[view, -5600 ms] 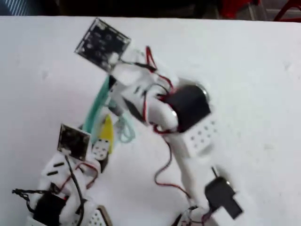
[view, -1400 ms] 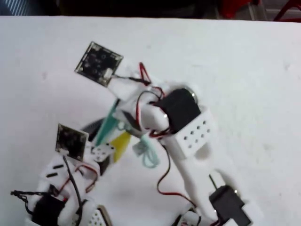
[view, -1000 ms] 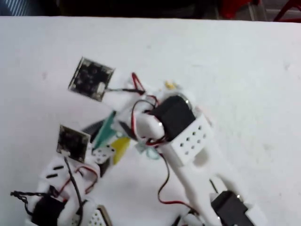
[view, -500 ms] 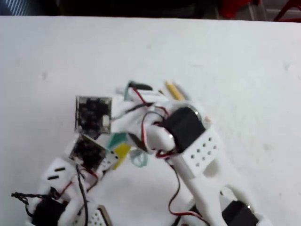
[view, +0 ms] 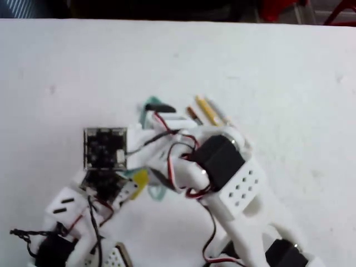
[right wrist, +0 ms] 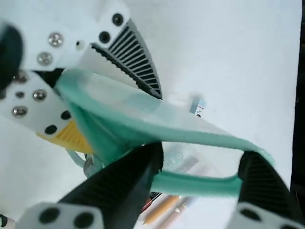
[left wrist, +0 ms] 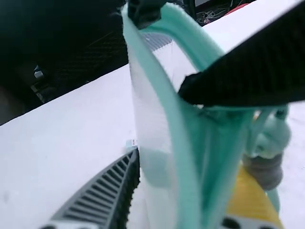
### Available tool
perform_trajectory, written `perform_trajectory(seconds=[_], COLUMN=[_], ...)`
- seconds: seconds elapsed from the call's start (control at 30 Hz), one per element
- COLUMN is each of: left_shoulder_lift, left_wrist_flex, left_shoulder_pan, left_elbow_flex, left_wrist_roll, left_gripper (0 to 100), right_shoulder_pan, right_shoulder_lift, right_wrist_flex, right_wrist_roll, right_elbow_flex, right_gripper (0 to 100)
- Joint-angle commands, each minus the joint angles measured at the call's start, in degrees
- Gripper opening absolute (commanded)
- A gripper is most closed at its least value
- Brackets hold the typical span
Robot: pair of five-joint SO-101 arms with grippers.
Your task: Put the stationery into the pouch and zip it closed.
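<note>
Over the last few secs the R arm swings its wrist in and down toward the L arm. Its camera board (view: pixel 105 148), earlier well out over the worktop (view: pixel 278 67), now sits just above the L arm's wrist. The pouch (right wrist: pixel 143 114) comes round w/ it. Before, it ran as a long teal strip away from the L arm; now its far end, w/ the R gripper's dark finger at it, lies close by the R arm's wrist. As that arm shifts, pencils (view: pixel 208 110) come into sight just beside the pouch's far end. Can't tell if they lie inside the clear wall or outside on the worktop.

State now: the left end effector (left wrist: pixel 186 181) is clamped on one end of the pouch, ribbed finger on one side, yellow jaw on the other. The right end effector (right wrist: pixel 200 167) is spread wide, gripping nothing, w/ the teal rim running across the gap and both dark fingers touching it. The mouth gapes, its two teal rims well apart. The pull loop (view: pixel 156 193) hangs near the L arm's end.

Meaning, as I judge it: the zip isn't closed yet. The R arm is prob. repositioning at the mouth, either to hold it open or to find the slider. If the pencils are outside, loading is left too.
</note>
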Motion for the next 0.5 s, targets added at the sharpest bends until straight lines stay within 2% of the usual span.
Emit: perform_trajectory(seconds=[0.0,0.13,0.23,0.37,0.47], left_shoulder_lift=[0.22,0.22,0.22,0.22,0.22], left_wrist_flex=[-0.53,-0.53,-0.53,-0.53,-1.49], left_shoulder_pan=[-1.19,-1.19,-1.19,-1.19,-0.92], left_elbow_flex=[-1.85,-1.93,-1.93,-1.93,-1.93], left_wrist_roll=[2.02,2.11,2.11,2.11,2.11], left_gripper=[26,26,26,25,15], right_shoulder_pan=[-4.97,-4.97,-6.02,-6.02,-5.93], right_shoulder_lift=[0.22,0.22,0.22,-0.22,-0.22], right_wrist_flex=[1.01,0.75,0.66,0.48,-0.48], right_wrist_roll=[-7.91,-19.43,-23.56,-21.19,-17.85], right_elbow_flex=[-1.14,-2.46,-2.29,-2.64,-2.64], right_gripper=[35.2,35.3,35.3,35.1,35.1])
